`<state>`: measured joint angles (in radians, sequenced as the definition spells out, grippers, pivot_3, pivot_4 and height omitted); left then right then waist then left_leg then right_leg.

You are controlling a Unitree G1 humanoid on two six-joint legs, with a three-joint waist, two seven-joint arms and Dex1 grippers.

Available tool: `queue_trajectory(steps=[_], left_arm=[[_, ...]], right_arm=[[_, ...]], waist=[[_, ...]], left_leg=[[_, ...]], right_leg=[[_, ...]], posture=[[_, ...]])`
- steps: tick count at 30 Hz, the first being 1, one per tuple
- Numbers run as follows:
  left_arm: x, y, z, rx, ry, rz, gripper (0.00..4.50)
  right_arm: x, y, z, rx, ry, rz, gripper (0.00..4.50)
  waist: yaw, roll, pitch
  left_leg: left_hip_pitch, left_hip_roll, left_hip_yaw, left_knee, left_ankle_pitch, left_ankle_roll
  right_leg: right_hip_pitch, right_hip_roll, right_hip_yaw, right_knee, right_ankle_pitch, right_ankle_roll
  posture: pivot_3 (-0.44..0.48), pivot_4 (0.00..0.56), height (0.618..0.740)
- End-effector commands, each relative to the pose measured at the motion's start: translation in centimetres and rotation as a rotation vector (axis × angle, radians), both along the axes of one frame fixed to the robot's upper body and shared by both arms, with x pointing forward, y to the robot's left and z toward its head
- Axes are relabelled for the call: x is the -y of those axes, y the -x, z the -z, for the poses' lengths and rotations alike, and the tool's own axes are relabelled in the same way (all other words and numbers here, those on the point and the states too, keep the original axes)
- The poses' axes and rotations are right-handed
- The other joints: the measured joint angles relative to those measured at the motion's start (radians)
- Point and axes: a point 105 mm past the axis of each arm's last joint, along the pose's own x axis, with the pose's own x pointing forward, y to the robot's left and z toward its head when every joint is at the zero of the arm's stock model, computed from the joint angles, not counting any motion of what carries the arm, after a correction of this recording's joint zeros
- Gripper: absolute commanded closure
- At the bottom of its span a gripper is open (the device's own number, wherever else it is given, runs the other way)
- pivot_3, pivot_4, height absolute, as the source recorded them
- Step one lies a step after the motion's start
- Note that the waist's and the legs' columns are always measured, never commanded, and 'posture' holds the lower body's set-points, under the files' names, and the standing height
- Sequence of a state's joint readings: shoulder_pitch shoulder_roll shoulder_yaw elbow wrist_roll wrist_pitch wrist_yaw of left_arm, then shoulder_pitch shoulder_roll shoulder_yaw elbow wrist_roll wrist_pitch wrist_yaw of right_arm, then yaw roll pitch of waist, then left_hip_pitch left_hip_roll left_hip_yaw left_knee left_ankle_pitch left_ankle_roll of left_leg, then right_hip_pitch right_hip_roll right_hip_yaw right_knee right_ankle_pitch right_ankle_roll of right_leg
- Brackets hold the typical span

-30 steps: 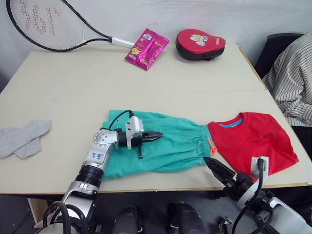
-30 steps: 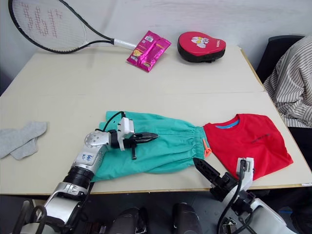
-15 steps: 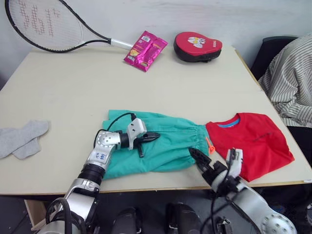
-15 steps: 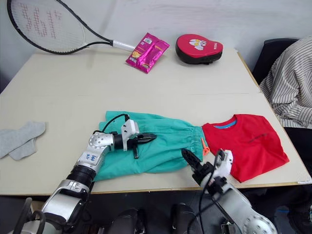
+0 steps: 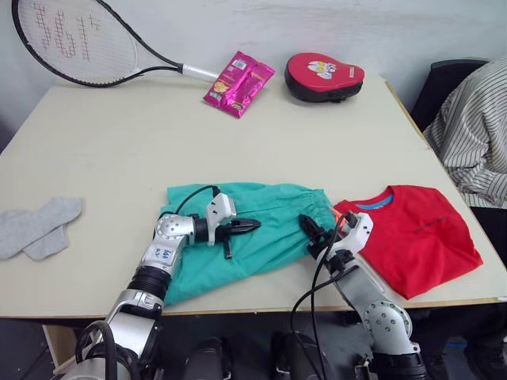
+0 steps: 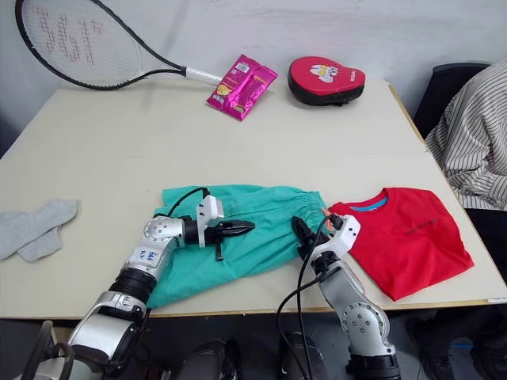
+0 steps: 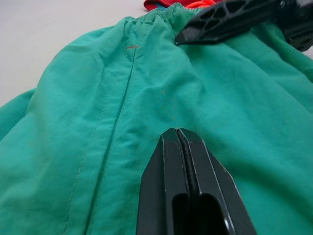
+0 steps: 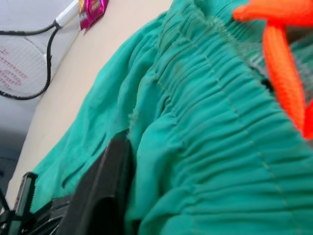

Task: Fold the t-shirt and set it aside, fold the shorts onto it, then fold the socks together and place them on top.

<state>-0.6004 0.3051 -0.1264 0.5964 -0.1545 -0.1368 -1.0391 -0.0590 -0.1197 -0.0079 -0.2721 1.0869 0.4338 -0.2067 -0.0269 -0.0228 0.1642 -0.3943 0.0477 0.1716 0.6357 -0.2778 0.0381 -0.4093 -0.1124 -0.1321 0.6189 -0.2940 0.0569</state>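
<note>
The teal shorts lie flat near the table's front edge, waistband toward the red t-shirt, which rests folded to their right. My left gripper is shut and empty, its tips pressing on the middle of the shorts. My right gripper is at the gathered waistband beside the orange drawstring tips. It is closing on a bunch of that cloth, with one black finger showing under the fabric. The grey socks lie overlapping at the table's far left.
At the back of the table lie a tennis racket, a pink packet and a red padded mitt. A person in a striped shirt sits past the table's right edge.
My right arm came up from the table's front edge to the shorts' waistband and its jaws narrowed onto the cloth, which bunched leftward. The left gripper stayed shut on the shorts.
</note>
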Motion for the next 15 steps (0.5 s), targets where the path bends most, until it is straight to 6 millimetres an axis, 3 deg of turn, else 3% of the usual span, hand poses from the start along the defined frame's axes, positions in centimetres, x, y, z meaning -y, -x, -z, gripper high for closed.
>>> queue_trajectory(steps=[1, 4, 9, 11, 15], left_arm=[[-0.3, -0.4, -2.7, 0.066, 0.066, -0.027, 4.5], [-0.1, -0.3, -3.4, 0.085, 0.083, -0.035, 4.5], [0.1, -0.4, -3.8, 0.091, 0.091, -0.078, 4.5], [0.1, -0.5, -3.3, 0.074, 0.09, -0.095, 4.5], [0.3, -0.3, -2.2, 0.046, 0.063, -0.109, 4.5]], right_arm=[[3.2, -0.1, -2.0, 0.081, 0.057, 0.101, 3.68], [4.4, 0.1, -4.6, 0.156, 0.096, 0.108, 4.4], [6.2, 0.6, -9.6, 0.272, 0.265, 0.095, 4.48], [5.1, 0.6, -10.5, 0.295, 0.416, 0.017, 4.48], [1.3, 0.3, -9.2, 0.269, 0.617, -0.119, 4.48]], waist=[[0.004, 0.0, 0.001], [0.012, 0.003, 0.003], [0.013, 0.01, 0.01], [0.011, 0.01, 0.011], [0.0, 0.01, 0.011]], left_leg=[[-0.001, 0.0, 0.0, 0.0, 0.0, 0.0], [-0.007, -0.002, 0.0, 0.001, 0.004, 0.006], [-0.011, -0.003, 0.0, 0.001, 0.007, 0.003], [-0.011, -0.003, 0.0, 0.001, 0.007, 0.003], [-0.011, -0.001, 0.0, 0.001, 0.007, 0.003]], right_leg=[[-0.001, 0.0, 0.0, 0.0, 0.0, 0.0], [-0.006, -0.001, 0.0, 0.001, 0.001, 0.001], [-0.008, -0.002, 0.0, 0.0, 0.001, 0.002], [-0.009, -0.001, -0.001, 0.0, 0.001, 0.002], [-0.009, 0.0, -0.001, 0.001, 0.001, 0.002]], posture=[[0.0, 0.15, 0.74], [0.0, 0.15, 0.74], [0.0, 0.15, 0.74], [0.0, 0.15, 0.74], [0.0, 0.15, 0.74]])
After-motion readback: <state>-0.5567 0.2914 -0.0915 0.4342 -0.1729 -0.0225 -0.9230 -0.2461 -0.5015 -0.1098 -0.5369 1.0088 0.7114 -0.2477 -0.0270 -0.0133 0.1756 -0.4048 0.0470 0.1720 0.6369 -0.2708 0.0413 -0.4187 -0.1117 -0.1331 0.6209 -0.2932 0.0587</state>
